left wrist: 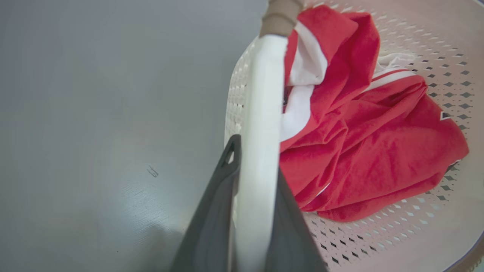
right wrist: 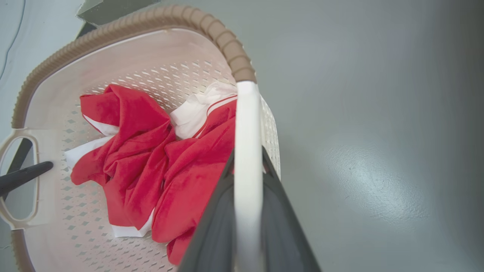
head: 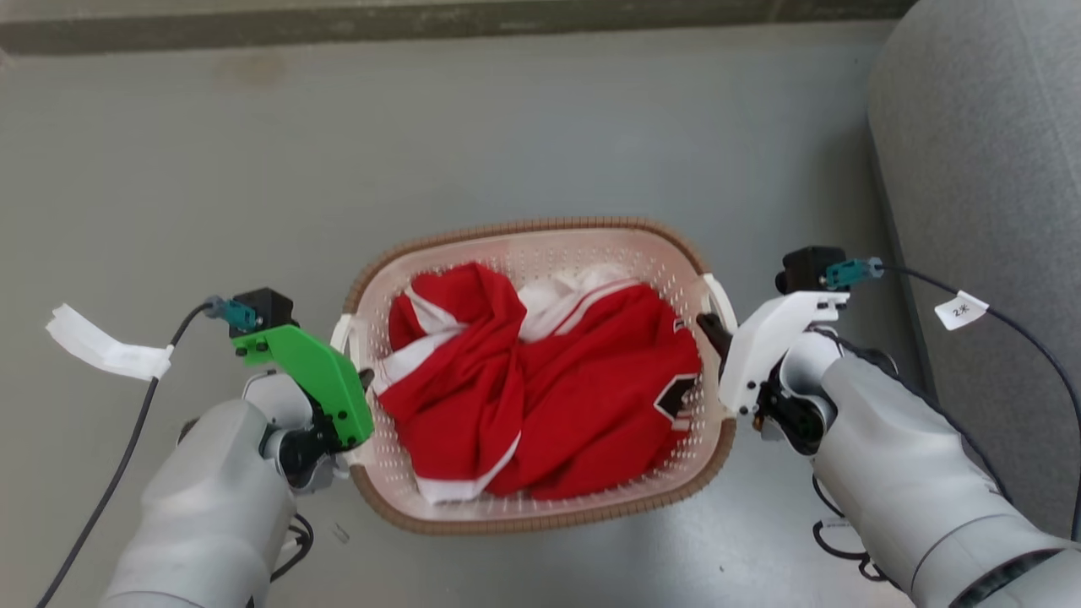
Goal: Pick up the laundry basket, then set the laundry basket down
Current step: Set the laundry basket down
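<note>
**Laundry basket** [head: 557, 253], cream-white and perforated with a brown woven-look rim, over grey floor [head: 253, 169], held at both short ends. Resting on the floor or lifted clear of it: not discernible.

**Inside the basket:** crumpled red-and-white garment [head: 540, 388], heaped on the perforated bottom and pressed against the wall at the basket's left end.

**At the basket's left end:** left gripper [left wrist: 257, 162], under a green mount [head: 317, 371], pinching the white left handle [left wrist: 264, 94]. One dark finger [left wrist: 211, 211] on the outer side of the bar, the other on the inner side, both touching it. Fingertip of this gripper also seen through the handle opening in the right wrist view.

**At the basket's right end:** right gripper [right wrist: 247, 160], under a white mount [head: 768, 346], clamped in the same way on the white right handle [right wrist: 247, 113], with dark fingers [right wrist: 280, 211] pressed to either side of the bar.

**Left of the basket:** black cable [head: 127, 456] with a white tag [head: 101, 346].

**Right of the basket:** second cable [head: 1030, 338] with a small tag [head: 961, 310], and beyond it grey upholstered furniture [head: 980, 169], well apart from the rim.
</note>
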Motion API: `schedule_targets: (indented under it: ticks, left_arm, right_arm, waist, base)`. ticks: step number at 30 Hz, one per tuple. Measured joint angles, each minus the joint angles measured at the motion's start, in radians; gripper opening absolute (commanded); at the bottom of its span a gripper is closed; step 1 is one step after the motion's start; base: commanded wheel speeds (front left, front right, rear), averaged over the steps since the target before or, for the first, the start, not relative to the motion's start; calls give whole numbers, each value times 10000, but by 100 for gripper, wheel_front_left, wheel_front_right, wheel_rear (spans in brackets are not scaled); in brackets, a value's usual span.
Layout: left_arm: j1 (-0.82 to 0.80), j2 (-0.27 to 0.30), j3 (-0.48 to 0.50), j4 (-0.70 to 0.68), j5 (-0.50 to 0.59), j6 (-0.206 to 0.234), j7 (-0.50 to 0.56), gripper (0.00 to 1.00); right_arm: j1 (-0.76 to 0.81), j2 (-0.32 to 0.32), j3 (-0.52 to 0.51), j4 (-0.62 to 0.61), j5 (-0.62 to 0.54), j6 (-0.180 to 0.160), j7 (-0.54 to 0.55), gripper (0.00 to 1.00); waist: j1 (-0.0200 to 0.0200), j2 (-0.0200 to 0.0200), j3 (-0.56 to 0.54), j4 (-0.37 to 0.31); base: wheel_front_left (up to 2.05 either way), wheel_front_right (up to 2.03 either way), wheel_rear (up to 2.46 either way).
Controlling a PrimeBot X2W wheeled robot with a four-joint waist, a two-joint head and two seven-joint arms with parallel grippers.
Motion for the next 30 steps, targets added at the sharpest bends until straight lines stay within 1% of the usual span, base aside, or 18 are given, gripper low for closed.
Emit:
schedule_targets:
  ticks: [11,19,30]
  left_arm:
    - [-611,33,-113,-198,299,-8,-1333,0]
    - [-1030,73,-169,-222,731,-10,-2330,0]
    - [-1591,38,-236,-184,1011,-12,-3358,0]
  right_arm:
    - [-724,-82,65,-71,-307,-38,-936,0]
    - [-1164,-96,190,-84,-512,-44,-1530,0]
    - [-1732,-190,232,-63,-834,-144,-2341,0]
  waist:
    - [0,0,1555,-14]
    - [1,0,2627,-16]
    - [1,0,3746,2]
  base:
    - [0,0,0]
    - [0,0,0]
    - [0,0,0]
